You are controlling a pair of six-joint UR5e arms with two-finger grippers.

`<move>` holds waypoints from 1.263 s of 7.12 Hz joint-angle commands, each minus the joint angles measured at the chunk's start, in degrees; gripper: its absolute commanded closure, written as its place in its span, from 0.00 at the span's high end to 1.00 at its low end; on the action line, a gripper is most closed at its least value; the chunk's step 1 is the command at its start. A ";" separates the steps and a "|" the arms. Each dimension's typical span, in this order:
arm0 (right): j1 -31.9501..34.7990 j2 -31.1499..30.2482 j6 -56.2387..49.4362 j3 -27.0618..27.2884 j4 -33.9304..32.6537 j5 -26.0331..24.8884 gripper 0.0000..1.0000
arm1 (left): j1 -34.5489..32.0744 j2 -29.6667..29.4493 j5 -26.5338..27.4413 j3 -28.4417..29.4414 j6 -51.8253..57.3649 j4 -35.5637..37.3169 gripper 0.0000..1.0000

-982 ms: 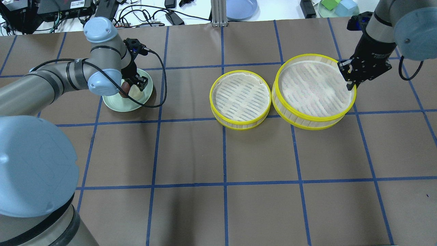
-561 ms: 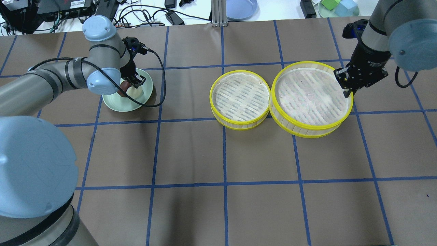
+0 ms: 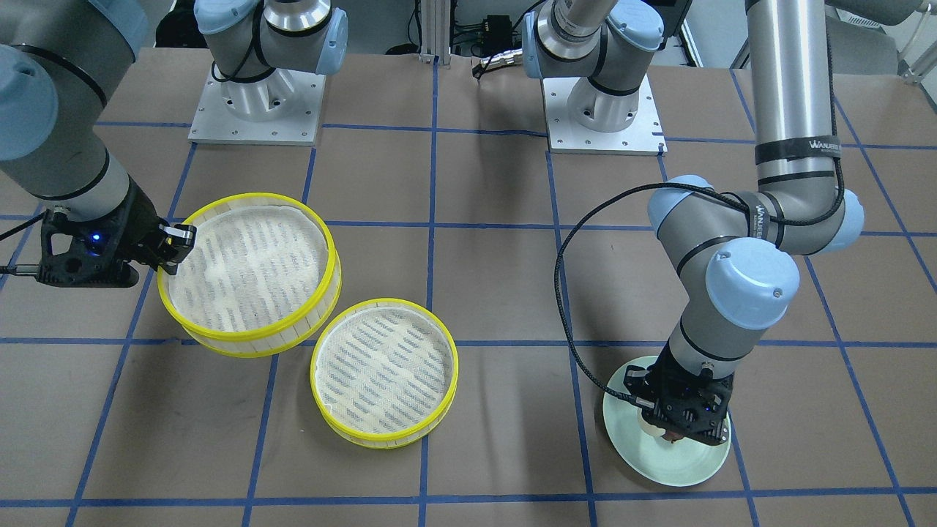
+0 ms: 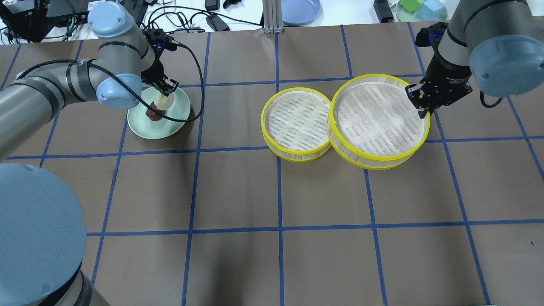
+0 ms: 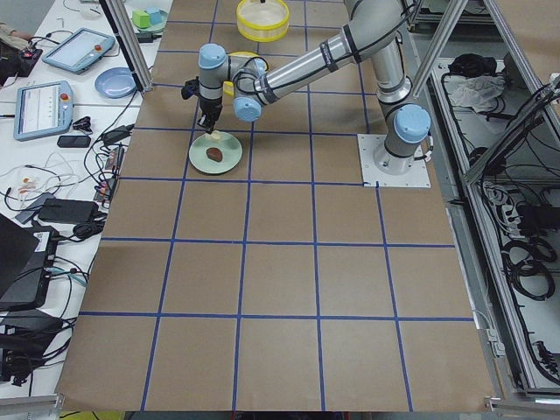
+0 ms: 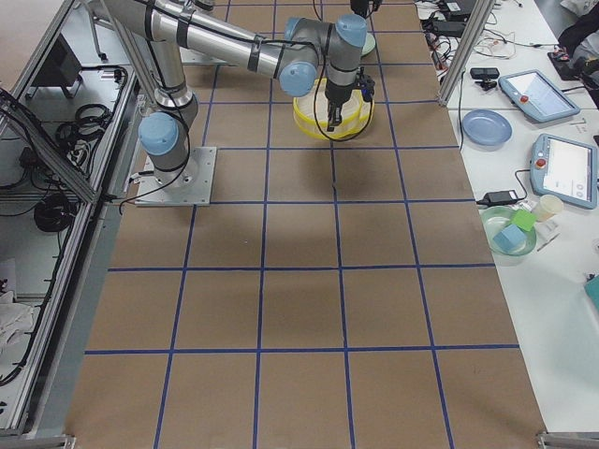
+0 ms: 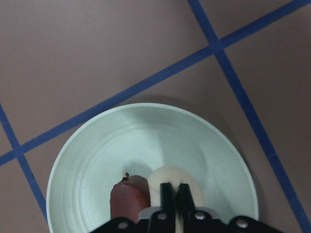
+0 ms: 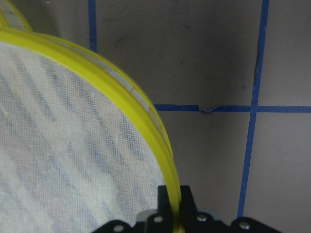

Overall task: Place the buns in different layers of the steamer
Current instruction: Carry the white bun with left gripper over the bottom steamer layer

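My left gripper (image 4: pixel 166 90) is shut on the cream-white bun (image 4: pixel 163 101) and holds it just above the pale green plate (image 4: pixel 176 121). The left wrist view shows the fingers (image 7: pixel 167 191) pinching that bun (image 7: pixel 165 175). The reddish-brown bun (image 4: pixel 152 114) lies on the plate beside it (image 7: pixel 127 201). My right gripper (image 4: pixel 422 111) is shut on the rim of the larger steamer tray (image 4: pixel 376 114) and holds it raised, its left edge over the smaller tray (image 4: pixel 295 121). The right wrist view shows the jaws clamped on the yellow rim (image 8: pixel 141 111). Both trays hold no bun.
A blue plate (image 4: pixel 299 10), a metal post (image 4: pixel 270 17), cables (image 4: pixel 182 23) and a dish of coloured blocks (image 4: pixel 420 8) lie beyond the table's far edge. The arm bases (image 3: pixel 256 102) stand at the robot's side of the table.
My right gripper has carried the larger tray leftward until it overlaps the smaller tray. My left gripper has risen off the plate with the cream bun; the brown bun stayed.
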 commanded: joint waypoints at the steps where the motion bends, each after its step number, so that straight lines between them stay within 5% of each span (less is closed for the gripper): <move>1: 0.21 -0.12 -0.15 0.29 -0.16 0.44 0.00 | -3.37 3.81 -3.63 0.30 -13.53 -2.15 0.00; 3: -1.01 0.67 -4.59 -0.33 -2.69 0.36 0.00 | -8.64 5.32 -7.21 0.30 -28.02 -1.90 0.00; 4: -1.11 0.67 -5.41 0.11 -2.18 -0.08 0.00 | -9.54 5.59 -14.38 0.39 -31.40 -1.29 0.00; 9: -1.28 1.20 -5.68 0.38 -1.83 -0.17 0.00 | -21.31 0.77 -15.85 0.21 -41.98 4.86 0.00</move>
